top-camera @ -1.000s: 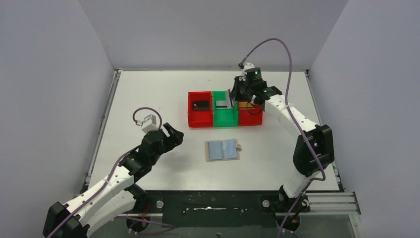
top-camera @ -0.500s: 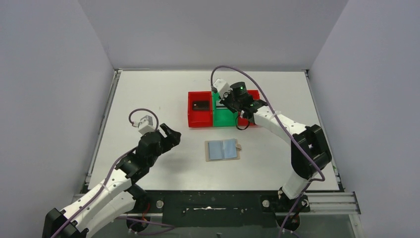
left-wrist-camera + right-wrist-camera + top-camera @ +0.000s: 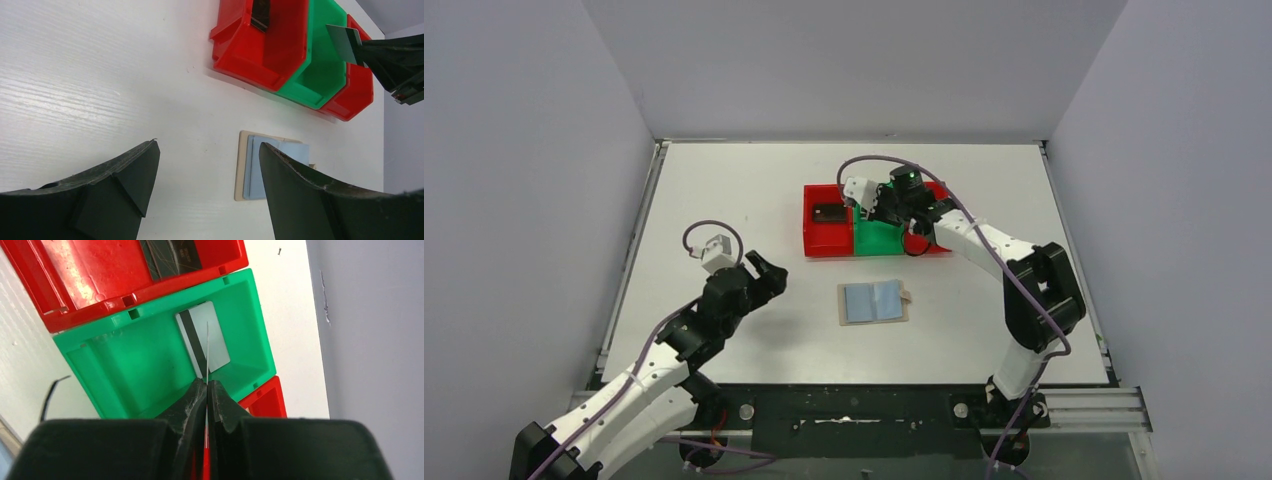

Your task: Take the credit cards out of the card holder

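Observation:
The card holder (image 3: pixel 874 301) lies open on the table, beige with light blue lining; it also shows in the left wrist view (image 3: pixel 272 165). My right gripper (image 3: pixel 876 206) hangs over the green bin (image 3: pixel 879 238), shut on a thin grey credit card (image 3: pixel 345 42), seen edge-on in the right wrist view (image 3: pixel 207 352) between the fingertips of the right gripper (image 3: pixel 206 385). A silver-grey card with a dark stripe (image 3: pixel 202 337) lies in the green bin (image 3: pixel 125 370). A dark card (image 3: pixel 829 212) lies in the left red bin (image 3: pixel 812 235). My left gripper (image 3: pixel 764 272) is open and empty, left of the holder.
Three bins stand in a row behind the holder: red, green, red. The right red bin (image 3: pixel 934 243) is mostly hidden under my right arm. Grey walls close in the table on three sides.
My right gripper has come down a little with the card over the green bin, and the wrist has turned. The left arm has barely moved.

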